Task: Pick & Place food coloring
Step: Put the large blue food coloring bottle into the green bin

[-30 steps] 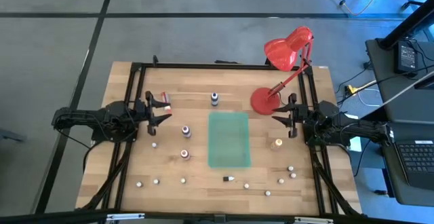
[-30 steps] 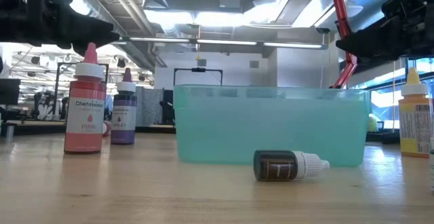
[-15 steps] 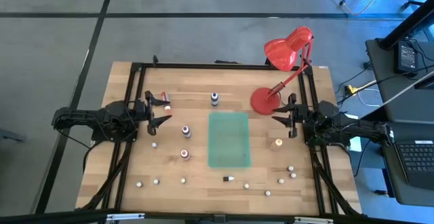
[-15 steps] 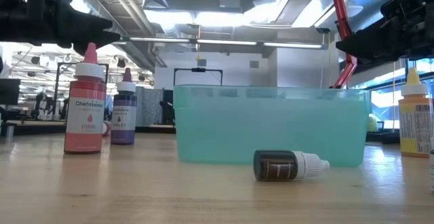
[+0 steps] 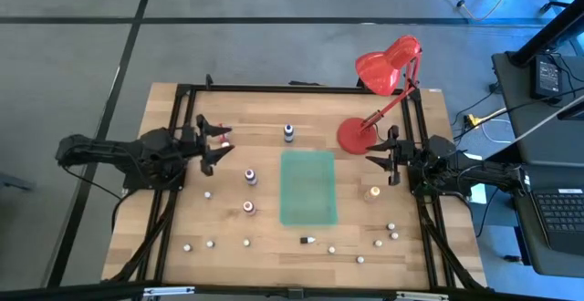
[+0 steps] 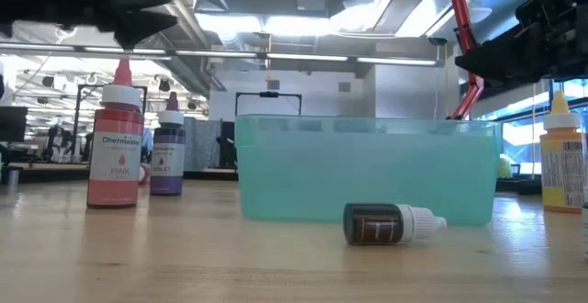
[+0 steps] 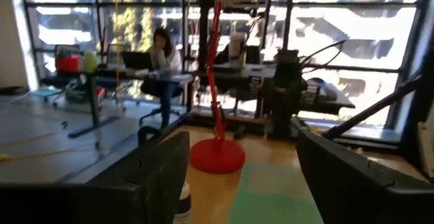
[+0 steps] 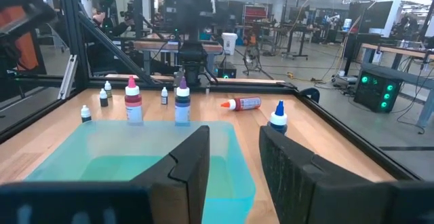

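Beside the green bin, a dark food-coloring bottle is lying flat, cap pointing toward the right arm's side; left gripper is gaping empty, right gripper is hovering part-open, empty.

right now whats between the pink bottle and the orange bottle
The green bin sits between the pink bottle and the orange bottle, clearest in the high view.

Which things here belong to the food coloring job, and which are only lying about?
Part of the job:
- pink bottle, upright
- purple bottle, upright
- yellow-orange bottle, upright
- dark bottle, lying on its side
- red bottle, lying on its side
- blue-capped bottle

Only lying about:
- green bin
- red desk lamp
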You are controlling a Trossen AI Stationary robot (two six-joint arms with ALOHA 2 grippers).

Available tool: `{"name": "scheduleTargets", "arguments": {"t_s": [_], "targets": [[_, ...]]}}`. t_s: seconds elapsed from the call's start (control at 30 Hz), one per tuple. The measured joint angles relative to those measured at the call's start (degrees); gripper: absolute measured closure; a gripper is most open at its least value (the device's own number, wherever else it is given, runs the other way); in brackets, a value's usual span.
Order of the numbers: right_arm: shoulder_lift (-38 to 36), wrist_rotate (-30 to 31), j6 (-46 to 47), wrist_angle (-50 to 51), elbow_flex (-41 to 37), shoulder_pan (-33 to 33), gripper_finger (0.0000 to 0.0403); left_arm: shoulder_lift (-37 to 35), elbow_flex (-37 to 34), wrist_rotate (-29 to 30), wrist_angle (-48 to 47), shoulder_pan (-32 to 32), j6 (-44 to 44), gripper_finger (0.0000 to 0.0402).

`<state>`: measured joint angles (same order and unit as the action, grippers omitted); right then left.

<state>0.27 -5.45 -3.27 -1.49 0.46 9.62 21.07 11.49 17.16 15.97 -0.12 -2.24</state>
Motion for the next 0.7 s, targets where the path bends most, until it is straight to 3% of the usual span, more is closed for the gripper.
{"name": "scheduleTargets", "arguments": {"t_s": [0.23,0.47,0.7], "targets": [[0.0,0.0,-0.2,0.0,0.0,0.0,0.0271,24.3,22.1,0.9,-16.9,2.4,-1.2,0.0149],[0.0,0.0,-0.3,0.0,0.0,0.0,0.0271,47.3,48.4,-5.6,-41.7,10.2,2.0,0.0156],[0.0,0.0,-0.3,0.1,0.0,0.0,0.0271,65.0,66.5,-14.2,-51.3,18.5,12.8,0.0158]]}}
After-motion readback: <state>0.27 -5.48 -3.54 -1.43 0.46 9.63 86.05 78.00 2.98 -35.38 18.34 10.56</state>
